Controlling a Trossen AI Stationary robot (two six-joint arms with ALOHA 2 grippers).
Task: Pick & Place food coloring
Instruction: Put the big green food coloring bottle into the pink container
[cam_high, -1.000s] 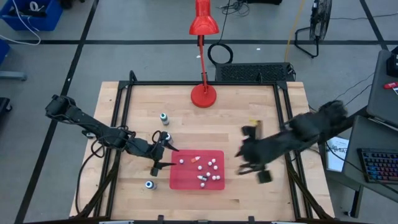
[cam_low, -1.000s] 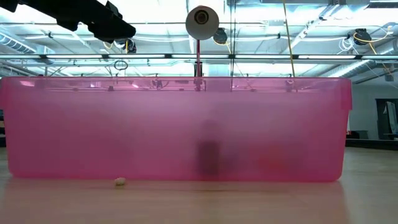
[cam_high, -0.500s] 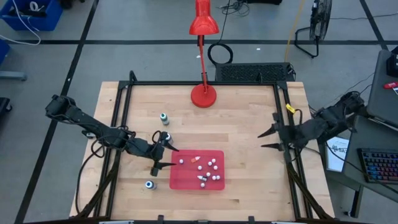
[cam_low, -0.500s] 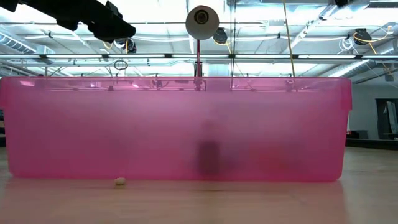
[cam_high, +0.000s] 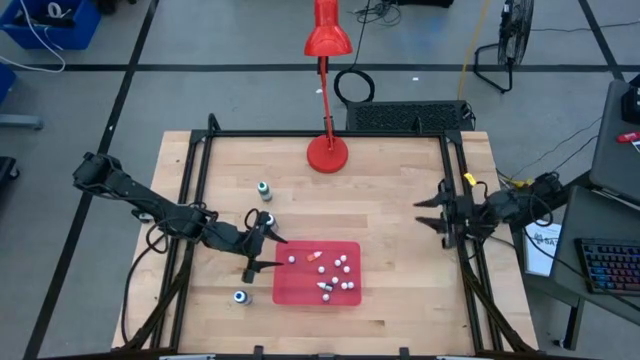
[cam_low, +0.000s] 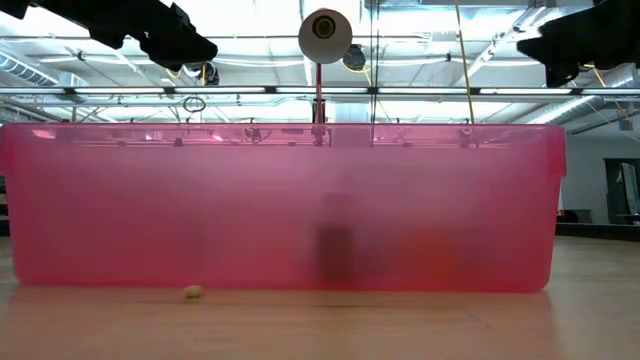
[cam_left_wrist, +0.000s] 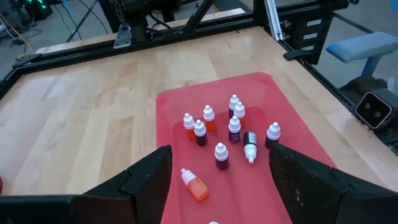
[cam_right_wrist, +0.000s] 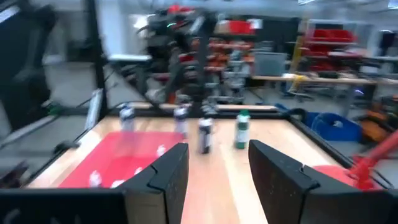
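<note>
The food coloring is several tiny dropper bottles (cam_left_wrist: 234, 127), most upright, on a flat red tray (cam_high: 300, 290) at the table's near middle. An orange one (cam_left_wrist: 194, 185) lies on its side. My left gripper (cam_high: 272, 252) hovers open at the tray's left edge, its fingers (cam_left_wrist: 149, 177) apart above the near bottles, touching nothing. My right gripper (cam_high: 420, 213) stands open and about level by the table's right rail, nothing between its fingers (cam_right_wrist: 168, 171). In the low view the tray's pink wall (cam_low: 280, 200) fills the picture.
Three bottles stand on the bare wood left of the tray (cam_high: 264, 189) (cam_high: 268, 219) (cam_high: 240, 296). A red desk lamp (cam_high: 327, 150) stands at the far middle. A black frame rail (cam_high: 465, 250) borders the table on the right. Open wood lies between tray and right gripper.
My right gripper has drawn back from just right of the tray toward the table's right edge and has tipped up from pointing down to about level. It now shows at the top right of the low view. The bottles lie as before.
</note>
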